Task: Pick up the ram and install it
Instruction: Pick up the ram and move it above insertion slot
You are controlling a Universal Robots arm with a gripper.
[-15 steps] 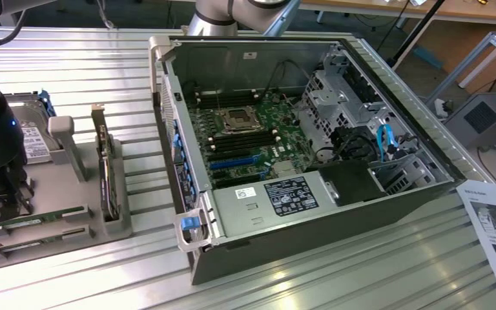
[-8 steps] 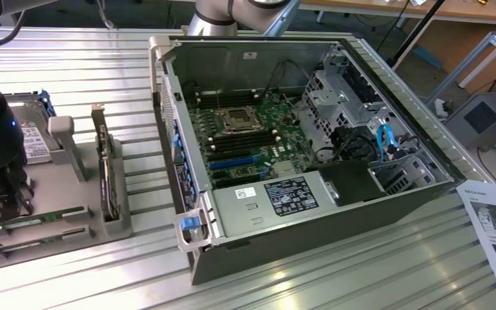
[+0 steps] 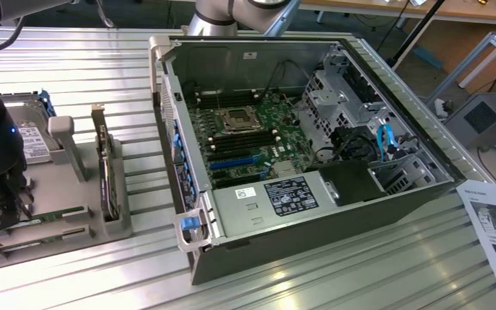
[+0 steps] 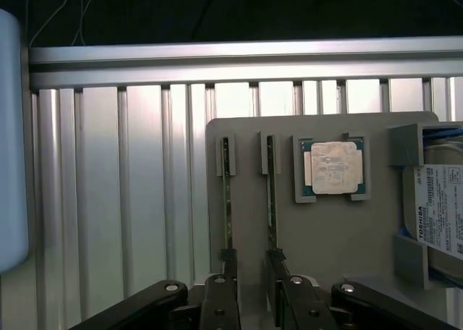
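**Finger ends cover both sticks' near ends**

The gripper (image 4: 251,261) hangs over the grey tray (image 4: 347,236), jaws apart and grasping nothing. Its fingers (image 4: 221,301) hide the near ends of the ram (image 4: 273,200) and the twin stick (image 4: 228,200). Both stand on edge in tray slots. The processor (image 4: 334,167) fills a recess beside the ram. The hard drive (image 4: 434,200), cut off, sits at the tray's edge.

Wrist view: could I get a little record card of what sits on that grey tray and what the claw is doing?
tray: grey, on a ribbed metal table
chip: silver, flat in a square pocket
stick nearer the chip: green, on edge in its slot
stick farther from the chip: same, in the neighbouring slot
hard drive: bracketed at the tray's side
gripper: open, over the sticks' near ends, holding nothing
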